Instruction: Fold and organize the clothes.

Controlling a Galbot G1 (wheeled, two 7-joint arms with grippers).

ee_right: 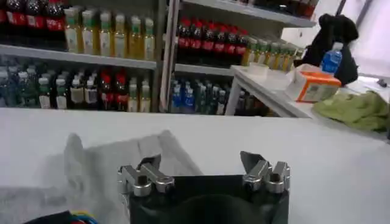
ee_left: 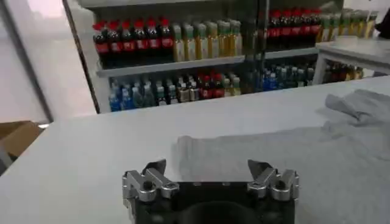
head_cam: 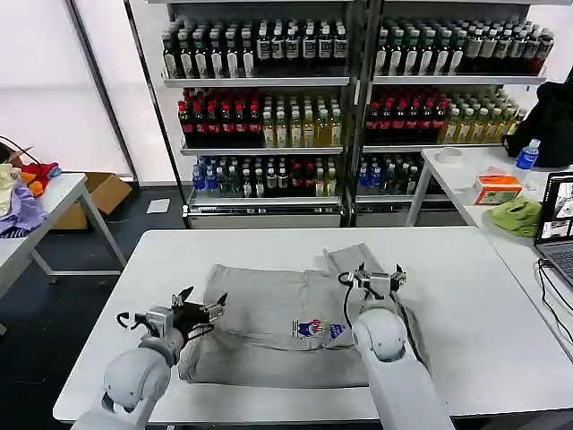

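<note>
A light grey short-sleeved shirt (head_cam: 269,318) lies spread flat on the white table (head_cam: 466,296), its small multicoloured chest print (head_cam: 311,329) facing up. One sleeve (head_cam: 351,258) sticks out toward the far side. My left gripper (head_cam: 202,303) hovers open over the shirt's left edge, nothing between its fingers; the grey cloth (ee_left: 286,152) stretches ahead of the left gripper (ee_left: 208,167). My right gripper (head_cam: 377,274) is open above the shirt's right part near that sleeve. A fold of the shirt (ee_right: 103,161) shows beyond the right gripper (ee_right: 201,161).
Shelves of bottled drinks (head_cam: 295,98) stand behind the table. A side table at right holds an orange box (head_cam: 498,189), a lime-green cloth (head_cam: 517,216) and a laptop (head_cam: 557,224). Coloured garments (head_cam: 20,193) lie on a table at left, with a cardboard box (head_cam: 103,193) on the floor.
</note>
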